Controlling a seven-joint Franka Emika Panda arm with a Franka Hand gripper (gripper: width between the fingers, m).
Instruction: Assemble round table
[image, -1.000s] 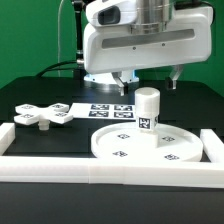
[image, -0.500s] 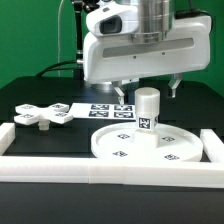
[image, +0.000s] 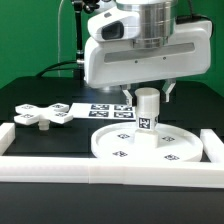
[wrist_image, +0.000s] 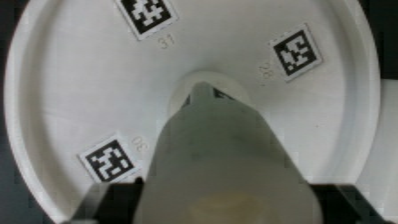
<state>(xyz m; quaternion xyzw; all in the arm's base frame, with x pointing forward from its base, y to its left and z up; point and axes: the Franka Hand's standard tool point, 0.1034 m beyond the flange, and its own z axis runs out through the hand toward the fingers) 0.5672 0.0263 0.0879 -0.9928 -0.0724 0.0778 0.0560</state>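
Big white robot gripper (image: 149, 96) first: over the last second it has dropped. Its jaws now sit closed on the post's top. They hold it.

White straight-sided border rails (image: 60, 166) run along the near edge and sides of the black table (image: 40, 140).

The large flat rimmed white plastic disc (image: 115, 148) lies flat inside the rails, tags facing up. It hasn't moved.

The flat white marker board (image: 104, 109) lies behind the disc.

The flat lobed cross-shaped white plastic piece (image: 42, 114) lies at the exterior view's left, well apart from the disc and untouched.

The short cylindrical white post (image: 148, 112) stands upright on the disc, around its middle. The wrist view looks straight down it, with the dark fingers (wrist_image: 118, 203) flanking it.

Our read is that the approach is done and the gripper has closed on the post, likely to seat or turn it into the disc. We can't tell how firmly it is already seated. The cross piece is still to be fitted, so the task looks roughly mid-way.
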